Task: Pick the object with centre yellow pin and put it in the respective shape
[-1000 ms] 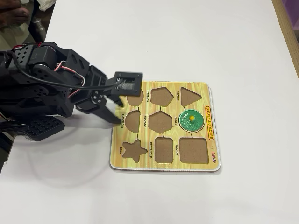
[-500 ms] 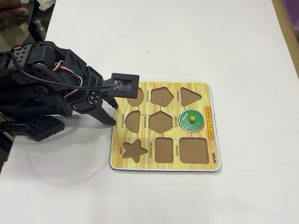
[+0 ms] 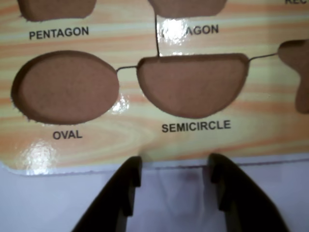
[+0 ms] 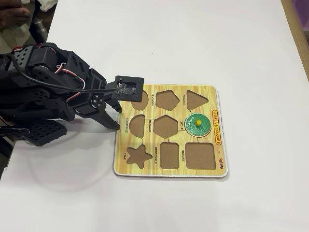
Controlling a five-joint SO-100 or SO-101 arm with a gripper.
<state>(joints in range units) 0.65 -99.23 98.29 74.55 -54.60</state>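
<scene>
The green disc with the yellow knob lies flat in the round cutout labelled CIRCLE, at the right middle of the yellow shape board; the cutout's bottom is hidden under it. My gripper hangs at the board's left edge, far left of the disc, open and empty. In the wrist view the gripper has both dark fingers spread over the white table, just short of the board, in front of the semicircle cutout. The oval cutout lies left of that. The disc is out of the wrist view.
The other cutouts, among them the star, square and triangle, show bare brown bottoms. The arm's black body fills the left side. The table's edge runs down the upper right.
The gripper has drawn back slightly to the left, off the board's edge. The green disc has not moved.
</scene>
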